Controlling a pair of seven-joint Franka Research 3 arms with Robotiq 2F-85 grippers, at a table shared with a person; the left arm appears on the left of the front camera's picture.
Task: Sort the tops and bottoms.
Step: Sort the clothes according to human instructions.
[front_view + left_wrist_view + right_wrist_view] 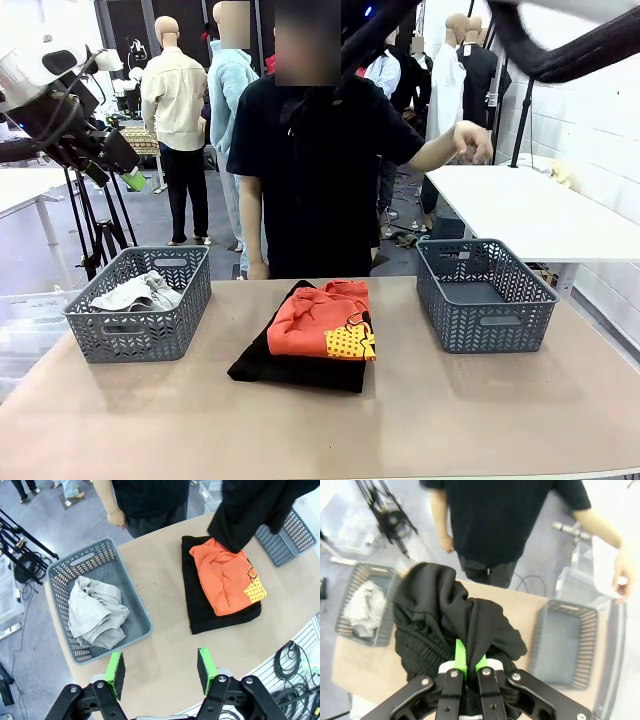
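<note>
A bright orange top with a yellow, black-dotted patch lies folded at the middle of the desk. It rests on a folded black garment, whose edges show past it on the near side and the left side.

High above the orange top and to its right, a second black garment hangs bunched in the air. The right gripper is pinched tight on a fold of it, its green pads nearly meeting with cloth caught between them. Seen from the left wrist, this hanging cloth covers the far corner of the orange top.

Well apart to the left of the orange top stands a grey slatted basket holding a crumpled light grey-white top. Well apart to the right of the orange top stands a matching grey basket.

The left gripper hovers high up, nearer than the orange top and to its left. Its jaws are spread wide with nothing between the green pads, above the near edge of the desk.

Behind the orange top, at the far side of the desk, stands a person in a black shirt. One hand is stretched out to the right, and the other hand hangs by the desk's far edge.
</note>
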